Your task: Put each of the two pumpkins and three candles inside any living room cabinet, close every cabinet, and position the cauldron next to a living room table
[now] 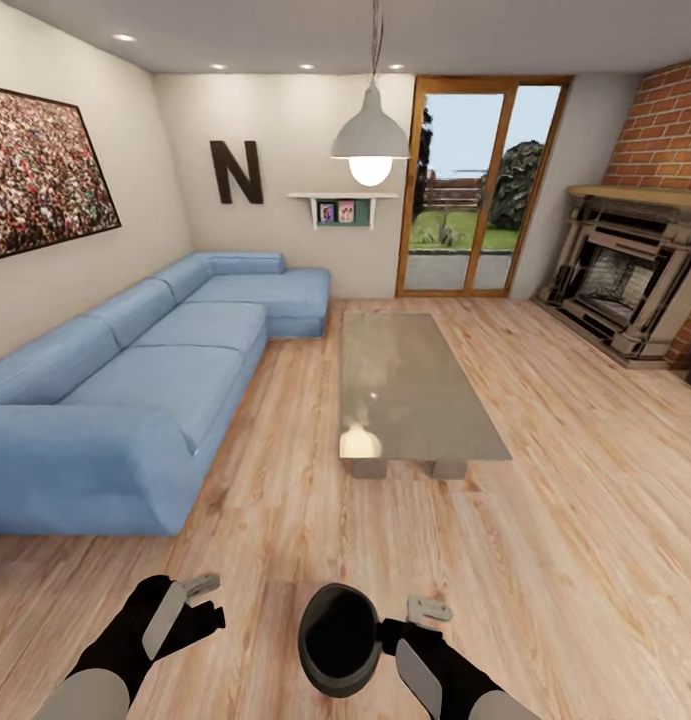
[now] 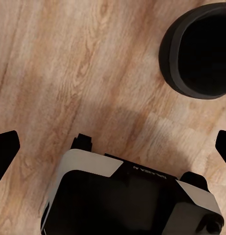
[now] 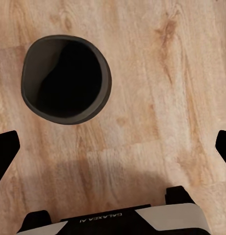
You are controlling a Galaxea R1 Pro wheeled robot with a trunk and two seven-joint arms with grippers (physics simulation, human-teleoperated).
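The matte-black cauldron [image 1: 337, 640] sits low on the plank floor just in front of me, its wide mouth facing up. It is a good stretch short of the near end of the long glossy table [image 1: 415, 400]. In the head view my right gripper [image 1: 410, 620] hangs beside the cauldron's right rim. In the right wrist view the cauldron [image 3: 66, 81] lies ahead of the fingers, not between them, and the gripper [image 3: 113, 147] is open. My left gripper [image 1: 200, 600] is open over bare floor, with the cauldron [image 2: 201, 49] off to its side. The pumpkins, candles and cabinet are out of view.
A big blue corner sofa [image 1: 135, 390] runs along the left wall. A stone fireplace [image 1: 625, 280] stands at the right under brick, and wood-framed glass doors [image 1: 475, 190] are at the back. My own base [image 2: 132, 200] shows below the wrists. Open floor lies between me and the table.
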